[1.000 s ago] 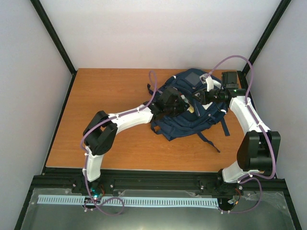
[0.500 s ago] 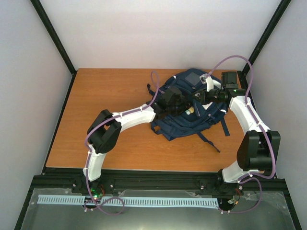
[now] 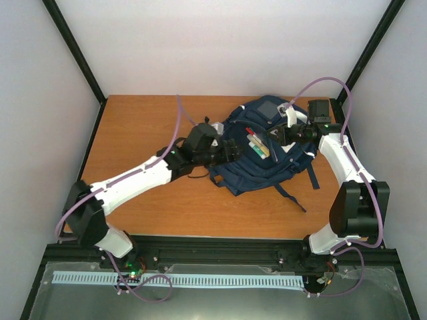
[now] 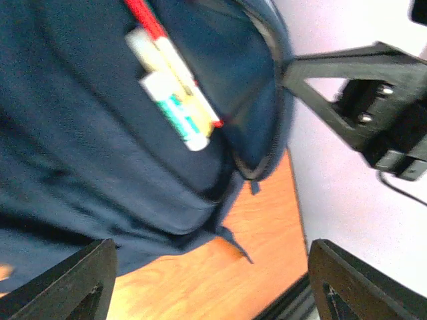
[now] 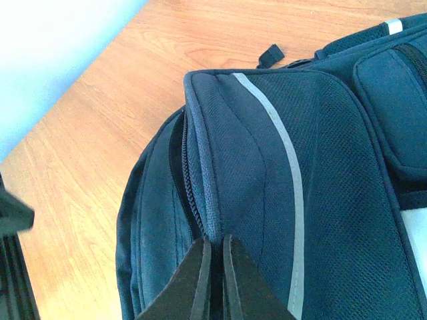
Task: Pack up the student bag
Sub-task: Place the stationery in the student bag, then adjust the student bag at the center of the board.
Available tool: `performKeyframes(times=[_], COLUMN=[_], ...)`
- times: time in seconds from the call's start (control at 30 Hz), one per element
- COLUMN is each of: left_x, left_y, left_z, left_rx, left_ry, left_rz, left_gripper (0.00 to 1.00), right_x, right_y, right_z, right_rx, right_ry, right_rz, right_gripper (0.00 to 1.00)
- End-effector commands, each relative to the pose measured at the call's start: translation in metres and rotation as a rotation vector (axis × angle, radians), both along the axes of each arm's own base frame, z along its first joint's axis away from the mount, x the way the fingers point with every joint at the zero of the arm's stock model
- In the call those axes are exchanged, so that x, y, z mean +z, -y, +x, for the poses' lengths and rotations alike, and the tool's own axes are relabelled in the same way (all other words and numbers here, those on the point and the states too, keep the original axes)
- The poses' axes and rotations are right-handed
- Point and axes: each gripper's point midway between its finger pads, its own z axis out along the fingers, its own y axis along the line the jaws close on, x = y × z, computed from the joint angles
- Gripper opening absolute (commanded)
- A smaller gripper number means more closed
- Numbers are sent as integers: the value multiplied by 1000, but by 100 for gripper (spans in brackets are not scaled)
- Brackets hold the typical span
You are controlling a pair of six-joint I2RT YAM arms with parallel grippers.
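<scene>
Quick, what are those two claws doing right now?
Left gripper: open, holding nothing.
Right gripper: shut on the student bag, pinching its edge.

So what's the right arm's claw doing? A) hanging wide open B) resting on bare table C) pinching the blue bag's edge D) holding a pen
C: the right gripper is shut on a seam of the student bag, as its wrist view shows.

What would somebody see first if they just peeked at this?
The big navy student bag lies on the far right of the wooden table, with colourful pens poking out of its open pocket. The right fingers pinch the bag's top edge, and the left fingers hang open beside it.
</scene>
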Motion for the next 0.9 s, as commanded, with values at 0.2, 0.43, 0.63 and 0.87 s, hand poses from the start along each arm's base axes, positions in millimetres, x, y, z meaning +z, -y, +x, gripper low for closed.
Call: performKeyframes(times=[0.2, 0.43, 0.63, 0.87], left_x=[-89, -100, -105, -99], left_y=[-105, -85, -60, -53], left_z=[36, 69, 89, 86], left_rx=[49, -39, -106, -108], left_ry=[-74, -31, -36, -43], left_rz=[141, 12, -51, -136], left_gripper=[82, 79, 68, 47], right_x=[4, 3, -11, -10], right_y=[-1, -2, -12, -56], right_z=[2, 2, 4, -42], right_rx=[7, 10, 23, 260], right_ry=[2, -4, -36, -86], right_rz=[40, 44, 0, -87], right_gripper=[3, 3, 3, 30])
